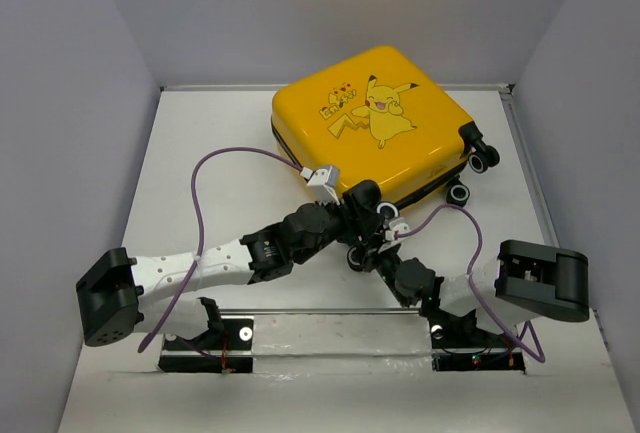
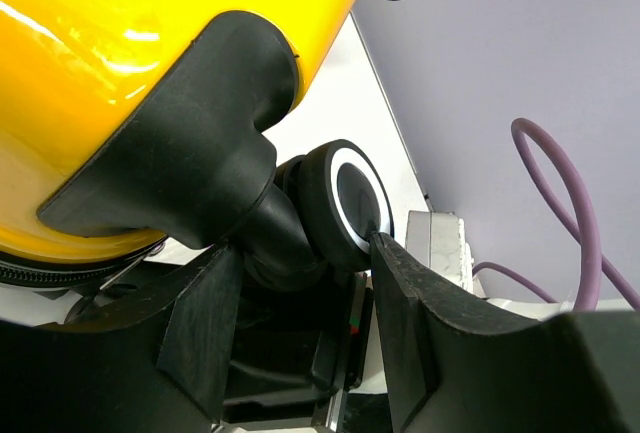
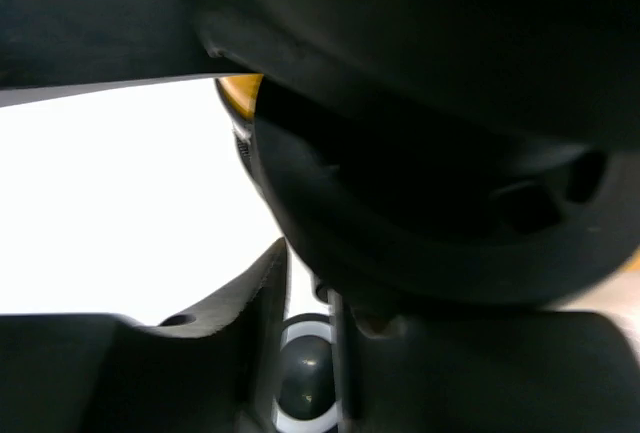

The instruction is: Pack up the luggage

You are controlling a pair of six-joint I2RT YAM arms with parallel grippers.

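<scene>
**Left gripper point(image 2: 308, 245) clamped on a caster wheel point(image 2: 345, 203) of the closed luggage point(image 1: 370, 113)**

Its 2 fingers stand on either side of the black-and-white wheel at the case's near corner. One pad touches the wheel's face and the other presses against the stem. The yellow luggage lies shut and flat on the white table point(image 1: 220, 143), Pikachu print up, toward the far side and right of centre. Right gripper point(image 3: 310, 283) sits just beside that same corner. A dark shape fills its own view, and it is nearly closed.
</scene>
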